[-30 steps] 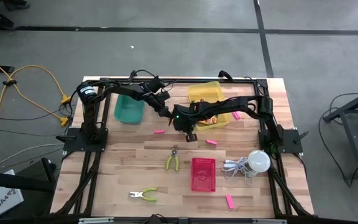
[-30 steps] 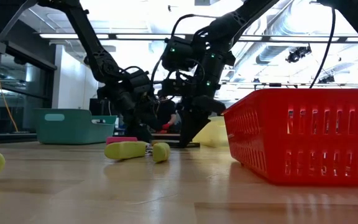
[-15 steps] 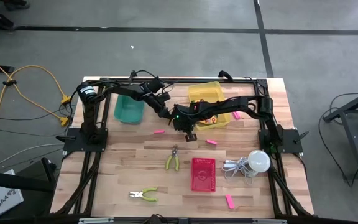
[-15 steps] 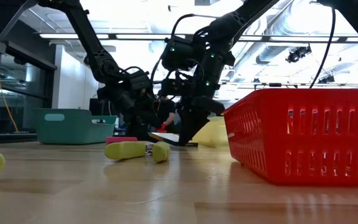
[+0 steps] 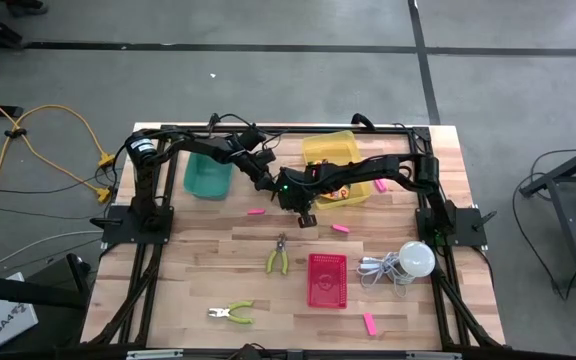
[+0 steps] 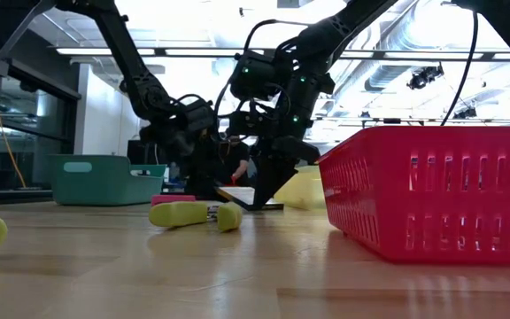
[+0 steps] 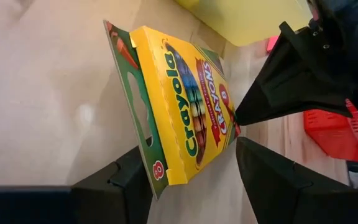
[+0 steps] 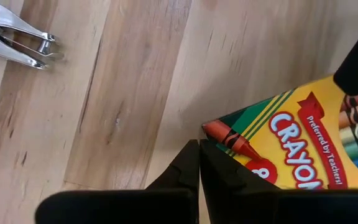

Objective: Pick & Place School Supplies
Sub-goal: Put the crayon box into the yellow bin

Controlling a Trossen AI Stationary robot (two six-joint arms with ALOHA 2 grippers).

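Found the jaws of the left gripper [image 7: 191,163] well apart, with one finger [image 7: 126,177] on each side of the crayon box [image 7: 179,106] and the box's lower end between them. Saw one finger close against the green side of the box and a clear gap at the other finger. Noted no grip there.

Found the jaws of the right gripper [image 8: 199,149] pressed fully together. Saw their tip touching the edge of the same crayon box, at the side facing away from the left gripper. Could not tell whether a thin part of the card was pinched between them or only touched.

Saw the crayon box [image 6: 248,197] tilted in the low view, with one long edge on the worktop [image 5: 188,260] and the other raised. Placed it near the middle of the worktop, somewhat toward the far edge, in front of the yellow bin [image 5: 330,150].

Saw the left arm reaching from the left edge, past the teal bin [image 5: 206,175], down toward the middle. Saw the right arm stretched from the right edge across the front of the yellow bin, wrist bent down steeply to the box.

Counted pink erasers lying apart from both grippers: one [image 5: 256,212] toward the left of the box, one [image 5: 340,228] toward the right, one [image 5: 379,185] beside the yellow bin, and one [image 5: 368,323] near the near edge.
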